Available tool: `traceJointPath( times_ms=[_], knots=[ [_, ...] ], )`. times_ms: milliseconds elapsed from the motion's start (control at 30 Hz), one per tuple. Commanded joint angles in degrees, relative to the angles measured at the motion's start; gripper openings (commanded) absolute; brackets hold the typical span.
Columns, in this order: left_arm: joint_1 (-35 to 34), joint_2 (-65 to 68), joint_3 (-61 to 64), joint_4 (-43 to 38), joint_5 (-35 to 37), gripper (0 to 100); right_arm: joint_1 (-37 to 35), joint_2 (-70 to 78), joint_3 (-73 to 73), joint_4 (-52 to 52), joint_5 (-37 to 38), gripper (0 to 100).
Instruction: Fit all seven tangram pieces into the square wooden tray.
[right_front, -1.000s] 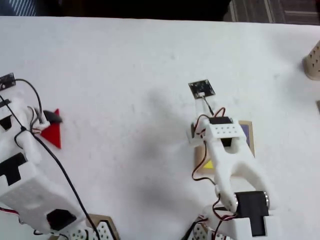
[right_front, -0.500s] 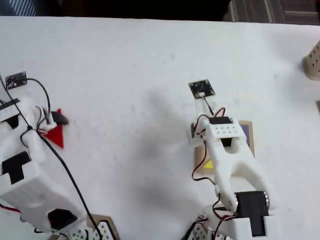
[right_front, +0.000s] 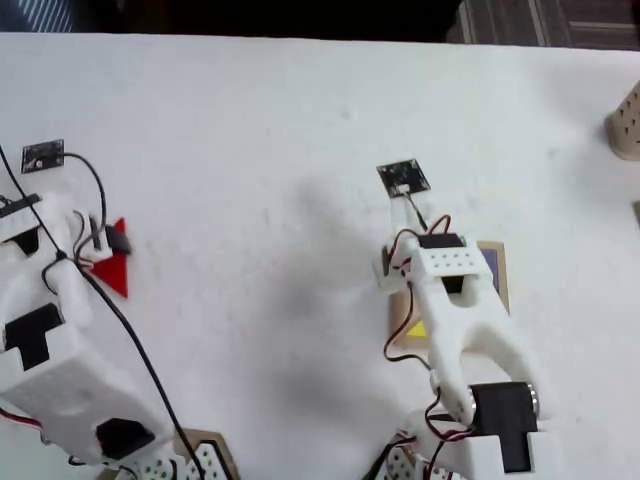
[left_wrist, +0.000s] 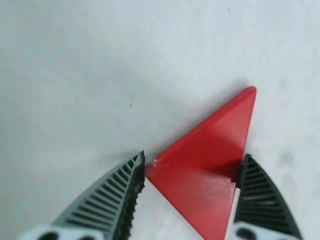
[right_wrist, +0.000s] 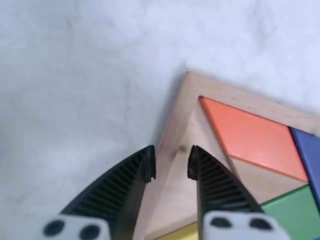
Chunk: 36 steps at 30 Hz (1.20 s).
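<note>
A red triangle lies flat on the white table at the far left. My left gripper is open around it, one fingertip at each side edge of the piece. The square wooden tray sits right of centre, partly under my right arm. It holds orange, blue, green and yellow pieces, with bare floor at one corner. My right gripper is narrowly open over the tray's rim, one fingertip outside and the other over the bare floor.
A perforated wooden block stands at the right table edge. The table's far edge runs along the top, dark beyond it. A wooden base plate sits by the arms' mounts at the front. Open white table lies between the two arms.
My left arm has shifted slightly to the right and farther over the red triangle. The triangle, the tray and the right arm have stayed in place.
</note>
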Motion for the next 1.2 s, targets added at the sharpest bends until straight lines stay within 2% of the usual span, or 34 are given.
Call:
traceJointPath(
  times_ms=[0, 433, 733, 800, 933, 1033, 1167],
  knots=[
    [1.45, -0.40, 0.00, 1.14, -0.44, 25, -0.40, -0.22, -0.26, -1.10, 0.70, 11.2],
    [1.45, -0.48, -1.32, 8.97, -0.53, 25, -0.48, -0.22, -0.26, -1.10, 0.70, 11.2],
    [2.24, -0.13, -1.05, 9.23, -0.53, 24, -0.48, -0.22, -0.26, -1.10, 0.70, 11.2],
    [2.24, -0.13, -0.97, 9.23, -0.53, 21, -0.48, -0.22, -0.26, -1.10, 0.70, 11.2],
    [2.24, -0.13, -0.97, 9.41, -1.23, 8, -0.48, -0.22, -0.26, -1.10, 0.70, 11.2],
    [2.33, -0.13, -0.79, 9.58, -4.40, 9, -0.48, -0.22, -0.26, -1.10, 0.70, 11.2],
    [2.24, -0.13, -0.79, 9.58, -4.57, 10, -0.48, -0.22, -0.26, -1.10, 0.79, 11.2]
  ],
)
